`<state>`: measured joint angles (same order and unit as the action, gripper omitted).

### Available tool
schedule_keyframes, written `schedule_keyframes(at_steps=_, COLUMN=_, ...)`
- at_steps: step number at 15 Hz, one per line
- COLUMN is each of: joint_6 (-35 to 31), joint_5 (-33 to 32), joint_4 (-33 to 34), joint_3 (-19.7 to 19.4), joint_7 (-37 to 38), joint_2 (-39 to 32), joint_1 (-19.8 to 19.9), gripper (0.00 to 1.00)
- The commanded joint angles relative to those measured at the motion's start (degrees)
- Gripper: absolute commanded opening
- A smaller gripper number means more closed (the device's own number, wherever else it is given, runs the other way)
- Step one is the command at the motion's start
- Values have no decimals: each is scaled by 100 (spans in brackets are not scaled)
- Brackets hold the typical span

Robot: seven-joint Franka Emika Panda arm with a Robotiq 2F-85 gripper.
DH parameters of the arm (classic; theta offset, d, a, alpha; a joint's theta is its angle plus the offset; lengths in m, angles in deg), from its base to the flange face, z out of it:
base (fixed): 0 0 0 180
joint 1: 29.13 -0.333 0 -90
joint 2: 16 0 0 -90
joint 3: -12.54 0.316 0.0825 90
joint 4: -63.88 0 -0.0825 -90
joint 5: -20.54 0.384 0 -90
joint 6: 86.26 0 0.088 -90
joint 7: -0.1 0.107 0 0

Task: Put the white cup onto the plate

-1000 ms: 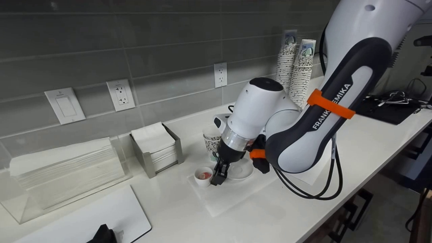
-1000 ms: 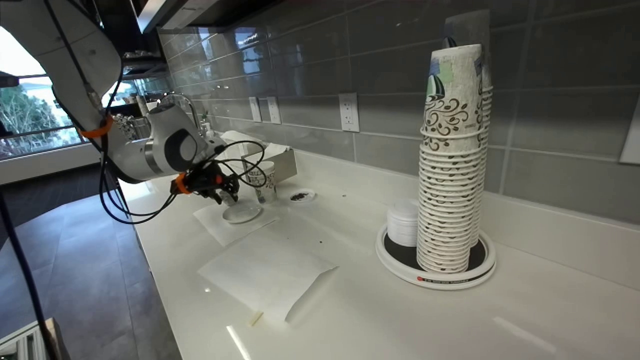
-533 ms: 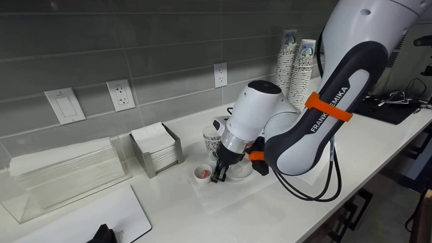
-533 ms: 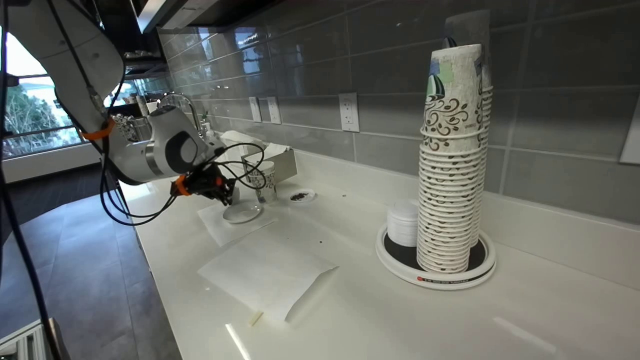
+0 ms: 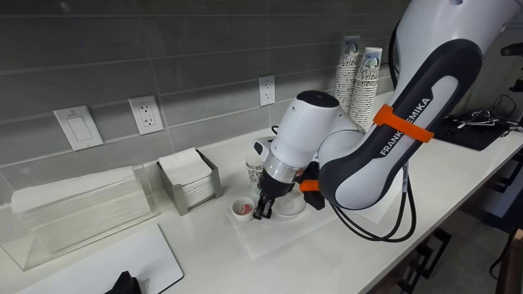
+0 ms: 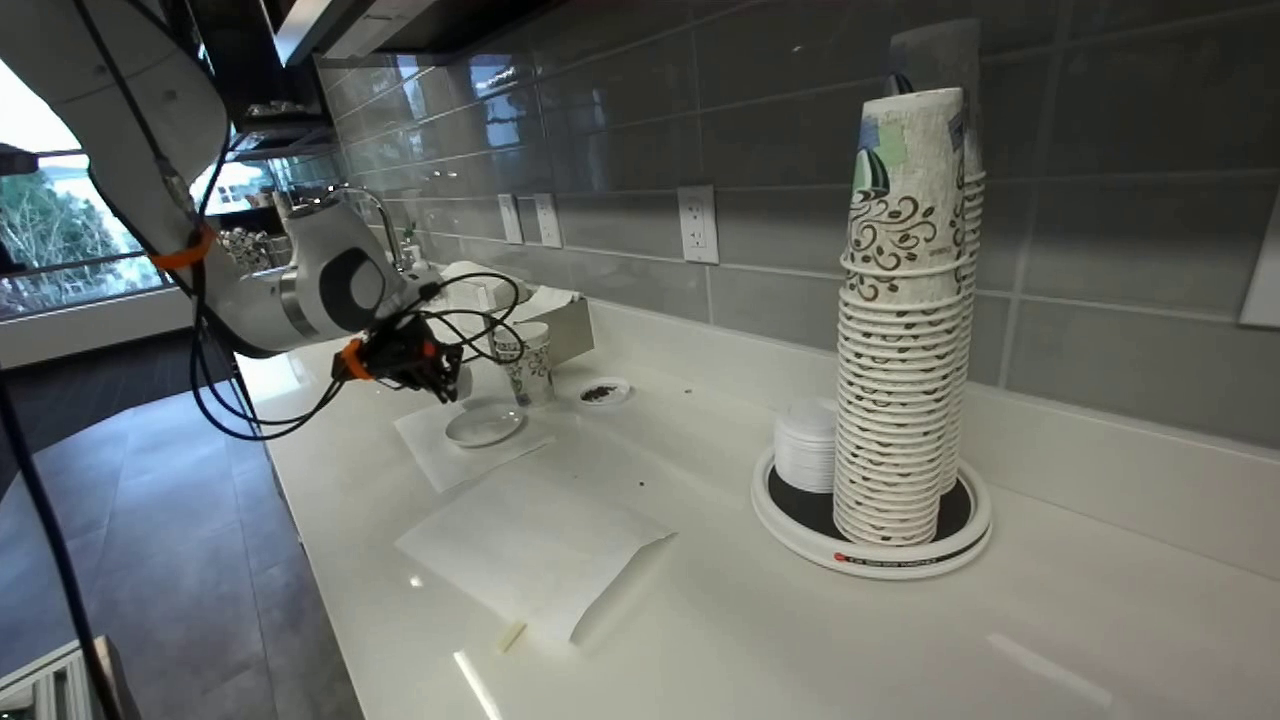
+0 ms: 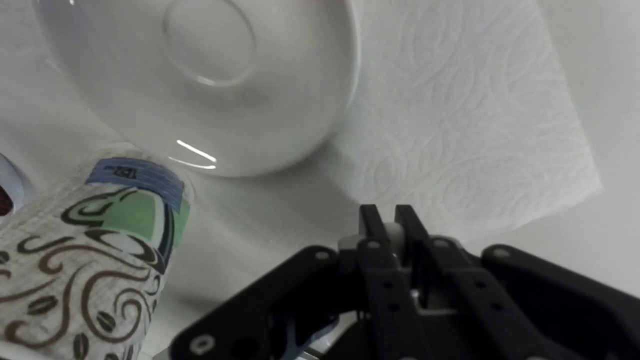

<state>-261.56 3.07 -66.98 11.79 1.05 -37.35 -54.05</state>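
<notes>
The white cup (image 5: 242, 217), low, smooth and round-mouthed, with a red centre, is at the tips of the gripper (image 7: 387, 212). In an exterior view it is just left of them, mouth upward, over the left part of a paper towel (image 7: 475, 125); whether its base touches the paper I cannot tell. The fingers (image 7: 371, 225), black and squared, stand narrow, with a strip of white between them: they pinch the cup's wall.

Right of the fingers, near but apart from the cup, lies the plate (image 7: 280, 90), a round glossy dish with a raised rim and a shallow ring at its centre, streaked by reflected light. The towel beneath is matte, embossed with leafy loops. On the far side stands a patterned cup (image 7: 95, 280), tapered paper printed with brown swirls and beans and a patch of green and blue.

Farther left, a grey metal holder (image 5: 180, 199) keeps a stack of white napkins (image 5: 188, 167). In an exterior view, a thin white sheet (image 6: 530, 550) with one lifted edge lies on the pale, glossy counter (image 6: 700, 620), and tall ribbed stacks of upturned paper cups (image 6: 895, 420) rise from a round turntable (image 6: 790, 542) with a white rim.
</notes>
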Motion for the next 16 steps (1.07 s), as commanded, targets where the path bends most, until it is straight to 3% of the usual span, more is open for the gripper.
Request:
schedule_keyframes(at_steps=1, joint_6=1460, joint_5=-527, joint_4=122, joint_3=-715, joint_7=457, joint_2=600, joint_1=-959, gripper=3)
schedule_keyframes(at_steps=4, joint_6=2853, joint_5=-1007, joint_4=353, joint_3=-984, joint_7=731, joint_2=815, joint_1=-1483, gripper=3)
schedule_keyframes(at_steps=9, joint_6=5132, joint_5=-1530, joint_4=1250, joint_3=-914, joint_7=805, joint_2=598, joint_1=-1910, gripper=3)
schedule_keyframes(at_steps=10, joint_6=5555, joint_5=-1809, joint_4=1467, joint_3=-293, joint_7=903, joint_2=499, joint_1=-1378, gripper=3)
schedule_keyframes(at_steps=16, joint_6=7310, joint_5=-2646, joint_4=2657, joint_3=501, joint_7=957, joint_2=-578, joint_1=-1052, gripper=3)
